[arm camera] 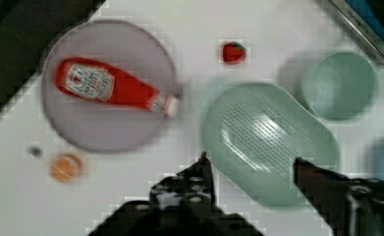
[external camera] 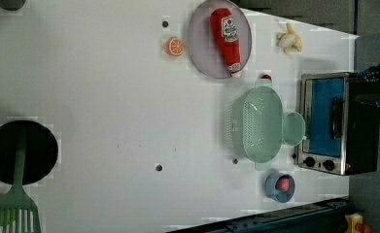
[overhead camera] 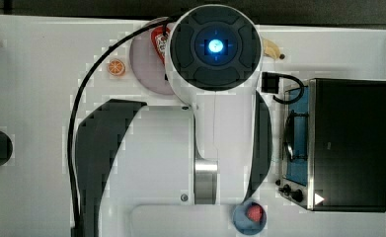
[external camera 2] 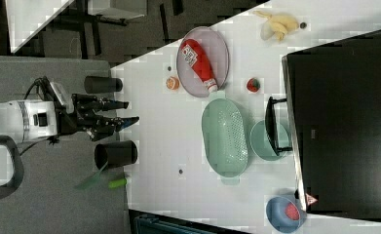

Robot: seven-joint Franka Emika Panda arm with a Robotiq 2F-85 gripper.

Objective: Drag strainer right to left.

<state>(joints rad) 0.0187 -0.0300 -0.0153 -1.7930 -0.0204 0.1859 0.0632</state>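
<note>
The strainer is a pale green oval colander with a dotted inside. It stands upright on the white table, next to the toaster oven, and is also seen in the right view and the wrist view. My gripper hangs well clear of the table, apart from the strainer, and is open with nothing between its fingers. In the wrist view the gripper has its two dark fingers framing one end of the strainer from above. In the top view my arm covers the strainer.
A small mint-green cup touches the strainer on the side of the toaster oven. Close by are a grey plate with a ketchup bottle, a strawberry, an orange slice and a blue bowl. A black utensil holder sits at the left view's left.
</note>
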